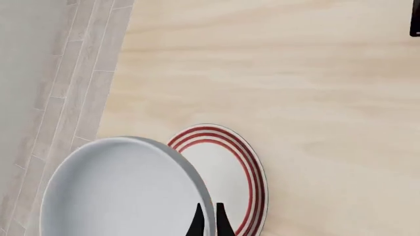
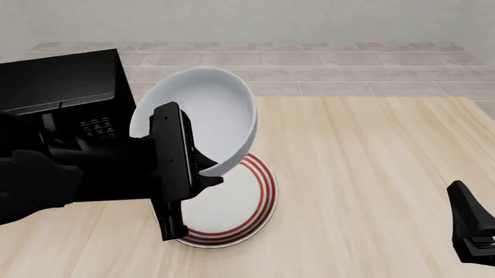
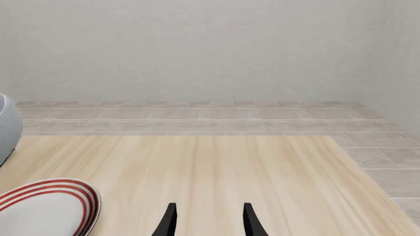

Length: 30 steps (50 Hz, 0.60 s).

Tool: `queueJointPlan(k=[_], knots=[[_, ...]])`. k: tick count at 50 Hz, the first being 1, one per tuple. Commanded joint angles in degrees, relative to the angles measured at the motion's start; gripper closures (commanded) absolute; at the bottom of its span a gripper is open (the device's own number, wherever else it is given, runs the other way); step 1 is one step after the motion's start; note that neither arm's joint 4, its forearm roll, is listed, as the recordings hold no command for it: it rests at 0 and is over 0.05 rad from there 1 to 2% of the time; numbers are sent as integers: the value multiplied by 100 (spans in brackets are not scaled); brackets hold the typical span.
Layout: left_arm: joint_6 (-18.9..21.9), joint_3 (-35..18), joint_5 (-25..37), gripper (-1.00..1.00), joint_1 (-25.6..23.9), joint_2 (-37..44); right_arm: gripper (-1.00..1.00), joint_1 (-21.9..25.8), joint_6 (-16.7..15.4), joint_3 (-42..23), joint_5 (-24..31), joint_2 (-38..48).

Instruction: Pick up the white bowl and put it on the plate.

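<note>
The left pincer (image 2: 203, 168) grips the plain glossy white round deep bowl (image 2: 203, 119) by its rim. In the left wrist view the two black fingertips (image 1: 196, 223) sit close together with the rim edge pinched between them. The bowl is lifted off the table and tilted steeply, its pale inside facing the front camera, with most of the bowl above and beyond the pincer. Its lower edge hangs over the round flat white plate with three concentric red rings (image 2: 247, 200), which lies on the light wooden table (image 2: 371, 174) directly below the pincer. Whether the bowl's lowest edge touches the plate cannot be told. In the left wrist view the bowl (image 1: 125, 191) overlaps the plate (image 1: 233, 172), hiding a large part of it.

The left arm is a bulky black mass coming in from the front view's left, covering the plate's near-left edge.

The right pincer (image 3: 208, 220) is open, its two dark fingers (image 3: 169, 221) spread apart with nothing between them, over bare table. It sits well apart from the bowl, low at the right edge of the front view (image 2: 472, 231). From the right wrist view, the plate (image 3: 46, 206) lies off to the pincer's left, with a sliver of the bowl (image 3: 7, 125) above it.

A grey tiled floor (image 3: 196, 115) and a plain pale wall (image 3: 196, 49) lie beyond the table.
</note>
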<state>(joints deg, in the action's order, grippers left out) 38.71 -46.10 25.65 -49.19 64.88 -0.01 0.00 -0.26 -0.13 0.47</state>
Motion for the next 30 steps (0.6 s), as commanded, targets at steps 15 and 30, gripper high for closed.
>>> queueJointPlan(k=[15,30], knots=[[-259,231,-351,100,-153,96,-100,2,2,1,2,-4],[-433,324,-517,100,-214,223,-100,0,1,1,2,-5]])
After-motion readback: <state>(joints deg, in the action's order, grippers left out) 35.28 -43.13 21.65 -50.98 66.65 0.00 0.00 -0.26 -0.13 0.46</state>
